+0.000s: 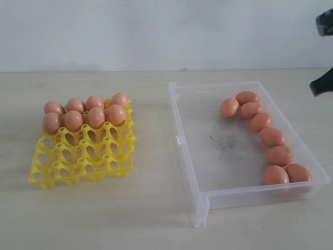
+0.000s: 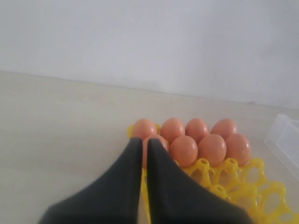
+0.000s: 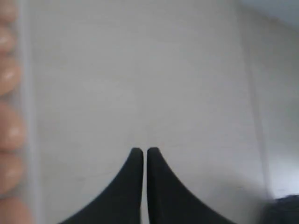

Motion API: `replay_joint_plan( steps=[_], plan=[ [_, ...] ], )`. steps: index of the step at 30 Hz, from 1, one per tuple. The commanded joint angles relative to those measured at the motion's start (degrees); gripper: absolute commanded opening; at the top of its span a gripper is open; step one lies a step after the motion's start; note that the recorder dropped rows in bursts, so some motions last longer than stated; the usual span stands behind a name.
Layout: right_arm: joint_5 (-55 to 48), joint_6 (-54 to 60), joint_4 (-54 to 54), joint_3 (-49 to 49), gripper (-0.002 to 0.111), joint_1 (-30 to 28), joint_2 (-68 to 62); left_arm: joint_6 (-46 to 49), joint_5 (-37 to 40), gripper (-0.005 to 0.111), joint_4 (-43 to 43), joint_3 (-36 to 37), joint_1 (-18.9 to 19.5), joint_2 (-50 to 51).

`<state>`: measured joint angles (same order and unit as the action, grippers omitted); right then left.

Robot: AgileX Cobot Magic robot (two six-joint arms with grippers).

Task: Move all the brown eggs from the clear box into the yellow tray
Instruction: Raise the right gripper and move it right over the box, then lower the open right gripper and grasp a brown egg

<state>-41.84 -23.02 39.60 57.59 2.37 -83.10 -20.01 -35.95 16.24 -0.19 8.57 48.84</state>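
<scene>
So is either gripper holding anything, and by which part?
Nothing is held. The left gripper and the right gripper are both shut with nothing between their jaws; the brown eggs lie in the yellow tray and clear box.

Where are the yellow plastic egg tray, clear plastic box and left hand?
yellow plastic egg tray (image 1: pixel 78 166): exterior view, empty front cells.
clear plastic box (image 1: pixel 208 156): exterior view, bare floor.
left hand (image 2: pixel 144 141): left wrist view, between shut fingertips.

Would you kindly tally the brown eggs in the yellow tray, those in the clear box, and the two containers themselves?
brown eggs in the yellow tray: 8
brown eggs in the clear box: 8
yellow tray: 1
clear box: 1
total: 18 things, 16 of them eggs
</scene>
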Motion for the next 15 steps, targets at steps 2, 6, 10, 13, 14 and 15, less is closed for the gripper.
replay_joint_plan(
  steps=[2,6,10,13,14,15],
  plan=[
    [1.83,32.91,-37.4,-0.22,0.0,-0.08,-2.96,-0.75,-0.15,0.004,0.21,0.19,-0.16,-0.46],
    [3.44,38.64,-45.62,1.24,0.0,-0.08,-7.46,-0.75,-0.15,0.004,0.21,0.19,-0.16,-0.46],
    [1.61,37.96,-46.09,6.21,0.002,-0.08,-11.37,-0.75,-0.15,0.004,0.21,0.19,-0.16,-0.46],
    [-3.98,38.46,-46.79,11.17,0.015,-0.08,-14.37,-0.75,-0.15,0.004,0.21,0.19,-0.16,-0.46],
    [-6.53,39.92,-46.79,12.68,0.022,0.04,-15.43,-0.75,-0.15,0.004,0.21,0.19,-0.16,-0.46],
    [-8.0,40.99,-46.79,13.51,0.03,0.04,-16.44,-0.75,-0.15,0.004,0.21,0.19,-0.16,-0.46]
  ],
)
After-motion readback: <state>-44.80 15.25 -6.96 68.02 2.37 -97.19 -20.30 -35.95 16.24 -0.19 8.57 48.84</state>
